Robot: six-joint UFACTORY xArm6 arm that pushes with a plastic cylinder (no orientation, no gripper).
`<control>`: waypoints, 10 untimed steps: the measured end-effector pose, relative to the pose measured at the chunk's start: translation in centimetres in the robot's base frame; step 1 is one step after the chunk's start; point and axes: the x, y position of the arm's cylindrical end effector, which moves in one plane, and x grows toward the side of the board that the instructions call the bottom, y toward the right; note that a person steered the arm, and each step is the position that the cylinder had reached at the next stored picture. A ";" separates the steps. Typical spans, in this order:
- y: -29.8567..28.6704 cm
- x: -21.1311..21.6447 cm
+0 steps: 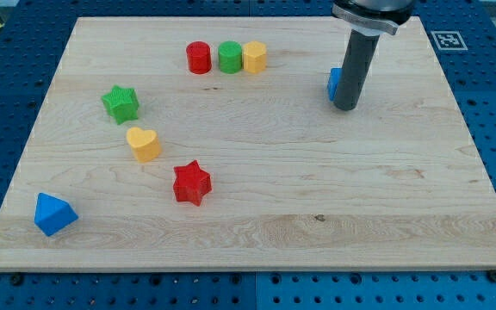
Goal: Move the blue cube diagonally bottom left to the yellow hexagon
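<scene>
The blue cube (334, 83) sits near the view's upper right, mostly hidden behind my rod; only its left part shows. My tip (346, 107) rests on the board just right of and slightly below the cube, touching or nearly touching it. The yellow hexagon (255, 58) stands at the view's top centre, the right end of a row with a green cylinder (229, 58) and a red cylinder (199, 58). The hexagon is well to the left of the cube and a little higher.
A green star (120, 103), a yellow heart (144, 144) and a red star (191, 182) lie on the left half of the wooden board (317, 224). A blue triangular block (53, 214) sits near the bottom left corner.
</scene>
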 end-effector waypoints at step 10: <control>-1.7 -4.6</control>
